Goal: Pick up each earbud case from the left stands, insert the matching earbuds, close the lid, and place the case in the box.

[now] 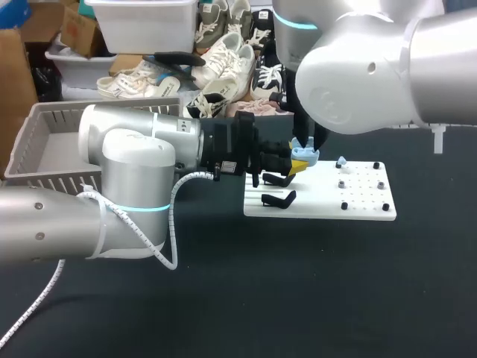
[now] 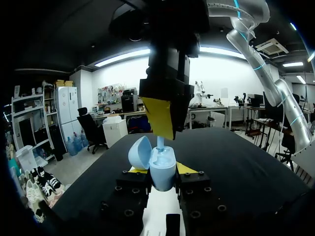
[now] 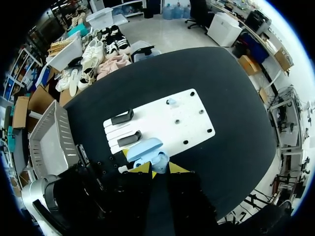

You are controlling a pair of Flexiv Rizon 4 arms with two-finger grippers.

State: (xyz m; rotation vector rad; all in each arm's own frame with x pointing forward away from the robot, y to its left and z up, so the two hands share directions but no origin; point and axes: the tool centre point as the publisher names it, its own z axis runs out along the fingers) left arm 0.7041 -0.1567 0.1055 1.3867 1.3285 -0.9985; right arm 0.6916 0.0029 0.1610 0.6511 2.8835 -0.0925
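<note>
The left gripper [image 2: 160, 173] clamps one light blue earbud case [image 2: 163, 164] between its two yellow tips, holding it upright above the white board [image 1: 365, 195], its lid [image 2: 139, 152] hinged open. Straight above, the right gripper [image 3: 158, 168] pinches one earbud [image 2: 160, 142], its stem pointing down into the case. A second earbud [image 1: 341, 161] rests on the board, near two black stands [image 1: 276, 180] and six studs [image 1: 381, 184]. One grey box [image 1: 56, 145] sits well off to the left.
</note>
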